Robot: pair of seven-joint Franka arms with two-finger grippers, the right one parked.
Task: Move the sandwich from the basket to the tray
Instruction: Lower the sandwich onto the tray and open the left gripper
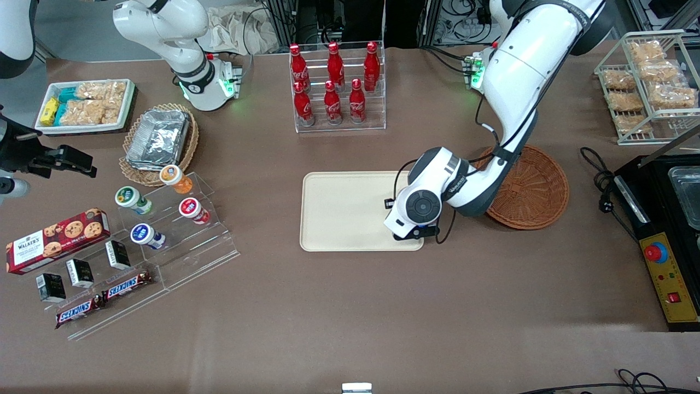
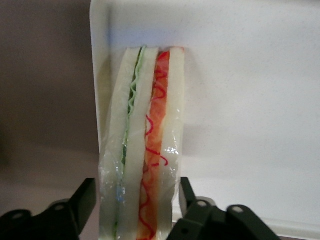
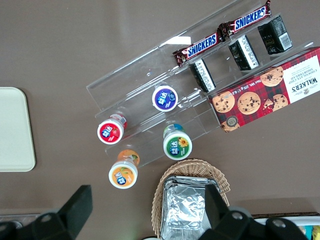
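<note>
The sandwich [image 2: 150,125], a clear-wrapped wedge of white bread with green and red-orange filling, lies on the cream tray [image 2: 240,100] just inside its rim. My left gripper [image 2: 137,200] straddles it and is open; a thin gap shows between one finger [image 2: 86,197] and the wrap. In the front view the gripper [image 1: 413,232] hangs low over the tray [image 1: 339,213], at the tray's end toward the working arm and near the corner closest to the camera. The sandwich is hidden under the gripper there. The reddish-brown basket [image 1: 530,189] sits beside the tray with nothing showing inside it.
A clear rack of red cola bottles [image 1: 334,87] stands farther from the camera than the tray. Toward the parked arm's end are a tan basket of foil containers [image 1: 158,139], yoghurt cups on a clear stand [image 1: 164,213] and a biscuit box [image 1: 57,239]. A black appliance [image 1: 670,230] lies past the basket.
</note>
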